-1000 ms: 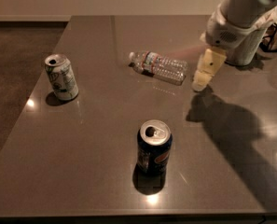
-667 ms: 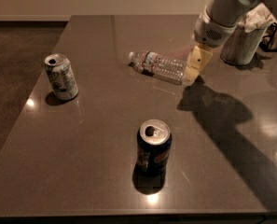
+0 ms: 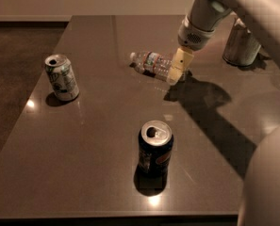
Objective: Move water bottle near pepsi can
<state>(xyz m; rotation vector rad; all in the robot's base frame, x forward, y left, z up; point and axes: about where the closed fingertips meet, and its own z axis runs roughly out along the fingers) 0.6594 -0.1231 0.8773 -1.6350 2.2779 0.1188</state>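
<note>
gripper [image 3: 178, 69] is hovering at bottle [image 3: 152, 63] end (grasp unclear) | bottle is lying well apart from pepsi [image 3: 155, 149] | move pending

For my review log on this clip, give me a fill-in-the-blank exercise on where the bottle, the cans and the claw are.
1. The water bottle lies on its ____ on the table.
2. The claw is at the bottle's base end, opposite its white ____.
3. The pepsi can stands ____, nearer the camera than the bottle.
4. In the picture, the white-and-green can stands to the ____ of the bottle.

Missing words: side; cap; upright; left.
</note>
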